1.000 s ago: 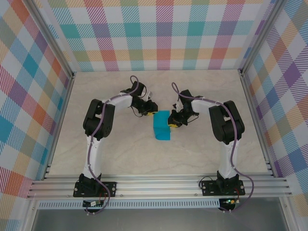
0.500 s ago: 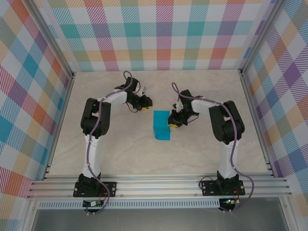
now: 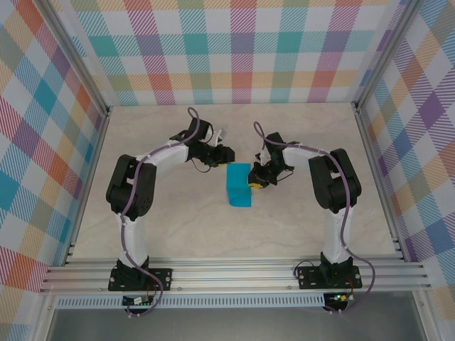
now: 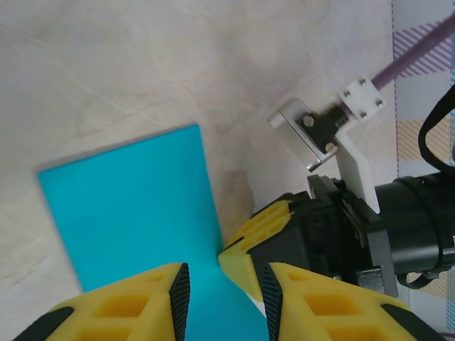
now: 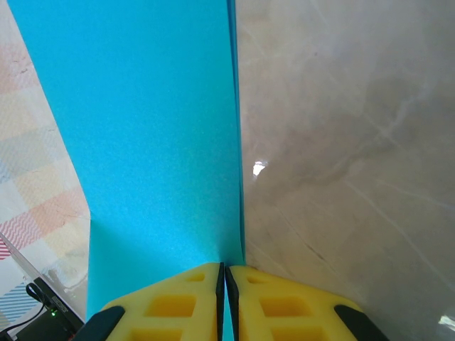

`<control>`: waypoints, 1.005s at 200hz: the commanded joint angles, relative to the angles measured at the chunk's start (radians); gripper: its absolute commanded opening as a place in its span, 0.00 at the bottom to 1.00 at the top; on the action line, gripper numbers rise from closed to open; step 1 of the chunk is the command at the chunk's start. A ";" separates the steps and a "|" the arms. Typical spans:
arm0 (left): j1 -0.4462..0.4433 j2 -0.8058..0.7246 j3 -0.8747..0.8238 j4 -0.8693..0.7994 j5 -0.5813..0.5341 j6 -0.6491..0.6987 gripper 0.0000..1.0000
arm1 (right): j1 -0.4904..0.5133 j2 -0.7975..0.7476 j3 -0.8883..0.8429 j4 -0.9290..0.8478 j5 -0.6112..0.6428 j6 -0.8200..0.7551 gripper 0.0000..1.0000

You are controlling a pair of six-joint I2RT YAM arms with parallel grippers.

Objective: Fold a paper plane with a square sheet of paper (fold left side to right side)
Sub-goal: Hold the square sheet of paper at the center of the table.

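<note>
The two arms are bolted to the metal rail (image 3: 234, 273) at the near edge, and both reach toward the middle of the pale, marble-patterned tabletop (image 3: 185, 227).

The square sheet of paper (image 3: 238, 190) lies near the centre of the tabletop. It is folded over into a narrow cyan-blue rectangle whose long sides run near to far. No part of it is shaped into a dart.

About midway along the sheet's right long edge sits the right end effector (image 3: 253, 180), coming in from the right. In the right wrist view its yellow fingers (image 5: 178, 305) are pressed together, with only a thin slit between them. The edge of the blue paper (image 5: 156, 128) runs under the right-hand finger, beside that slit, and the fingertips press on the sheet from above.

A little farther and to the left, the left end effector (image 3: 222, 155) is just beyond the sheet's far left corner and appears to be apart from it. In the left wrist view its jaws are spread with nothing gripped between them (image 4: 225, 270). Past them that camera shows the blue sheet (image 4: 135, 206) flat on the tabletop and a yellow finger (image 4: 256, 234) of the right end effector at the sheet's edge.

Plaid walls (image 3: 227, 50) close in the far side and both flanks.
</note>
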 commanded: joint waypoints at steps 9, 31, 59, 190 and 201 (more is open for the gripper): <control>-0.041 0.066 -0.033 0.074 0.023 -0.051 0.34 | 0.011 0.085 -0.054 -0.026 0.098 -0.003 0.13; -0.051 0.099 -0.032 0.063 0.000 -0.050 0.34 | 0.011 0.078 -0.054 -0.024 0.097 -0.003 0.13; -0.051 0.127 -0.032 0.040 -0.026 -0.039 0.34 | 0.011 0.059 -0.065 0.015 0.074 0.006 0.13; -0.053 0.131 -0.074 0.022 -0.061 -0.030 0.33 | -0.049 -0.012 0.093 0.036 -0.088 0.017 0.10; -0.053 0.129 -0.075 0.024 -0.061 -0.028 0.33 | -0.051 0.010 0.127 0.039 -0.087 0.026 0.10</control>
